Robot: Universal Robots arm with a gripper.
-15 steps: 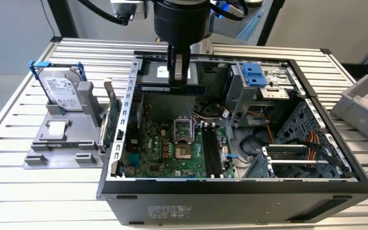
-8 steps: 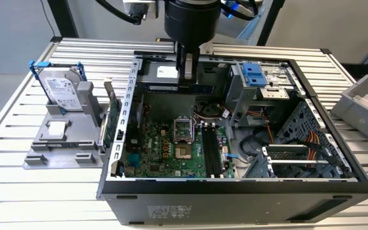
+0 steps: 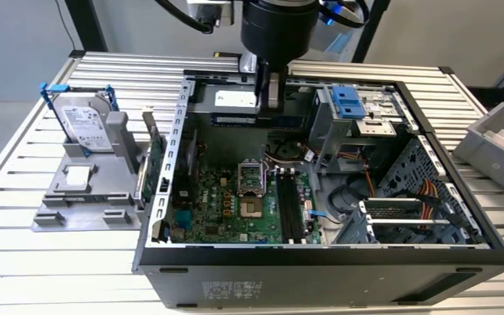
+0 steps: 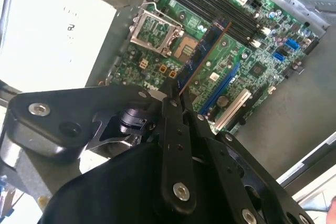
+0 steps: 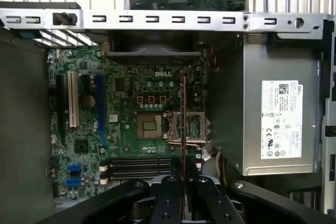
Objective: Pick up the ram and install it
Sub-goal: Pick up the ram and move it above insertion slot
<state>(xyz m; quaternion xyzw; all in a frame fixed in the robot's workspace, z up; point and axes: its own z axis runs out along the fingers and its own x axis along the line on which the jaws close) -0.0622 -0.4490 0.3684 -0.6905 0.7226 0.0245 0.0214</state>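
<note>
Gripping the ram (image 5: 182,119) edge-on in the clenched claw (image 5: 182,181), pinched near the middle, likely to keep the contacts free; hovering above the motherboard (image 5: 126,103), apart from the slots (image 5: 136,167).

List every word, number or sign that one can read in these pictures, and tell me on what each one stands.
Power supply label, first wrist view: print too small to read.
Motherboard, near the socket: one white brand mark, left unquoted.
Hard drive label, exterior view: too small to read.
Case front sticker: too small to read.
Ram between the fingers: seen edge-on, nothing readable.
</note>
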